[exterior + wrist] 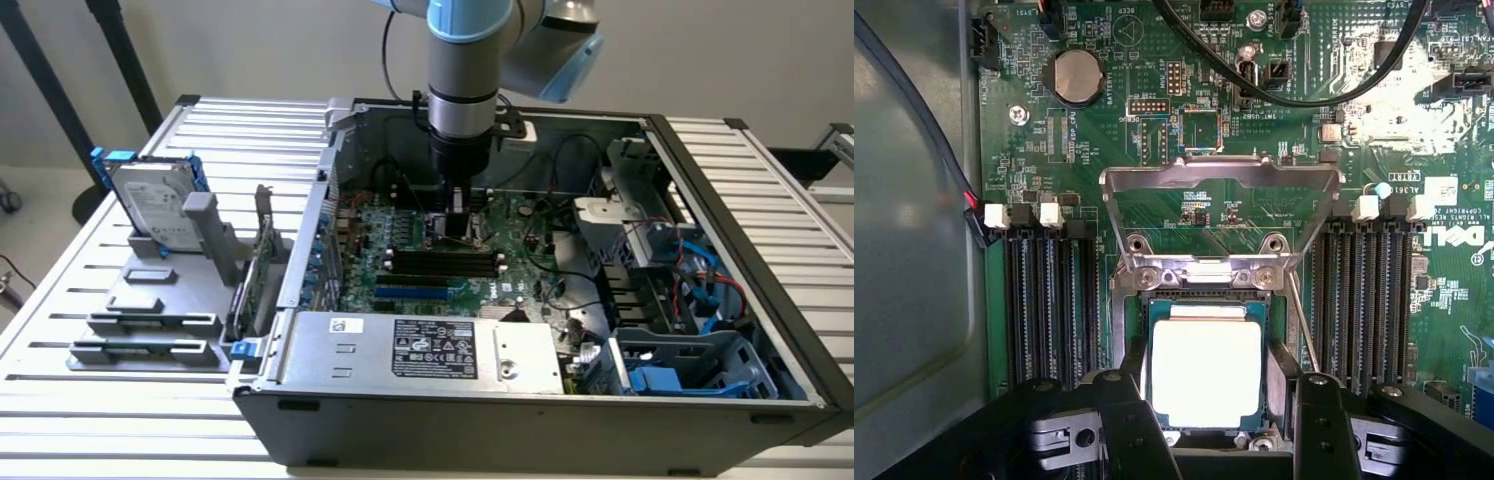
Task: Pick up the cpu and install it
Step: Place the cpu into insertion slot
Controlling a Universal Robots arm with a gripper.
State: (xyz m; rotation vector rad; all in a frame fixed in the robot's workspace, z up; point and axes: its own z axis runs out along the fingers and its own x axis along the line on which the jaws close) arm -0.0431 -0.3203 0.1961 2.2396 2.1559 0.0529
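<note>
The cpu (1206,372), a small square chip with a bright silver top, lies flat in the socket on the green motherboard (1104,130). The socket's metal retention frame (1219,180) is swung up and open behind it. My gripper (1214,392) hangs straight over the socket, open. Its black fingers (1122,400) stand on either side of the chip, and a narrow gap shows at one side. In the exterior view my gripper (458,225) reaches down inside the open computer case (694,190), low over the middle of the board.
Black memory slots (1049,300) flank the socket on both sides. Black cables (1294,95) arc over the board. In the exterior view a power supply (427,350) fills the case front. On the exterior view's left, a silver hard drive (150,200) stands in a grey holder.
</note>
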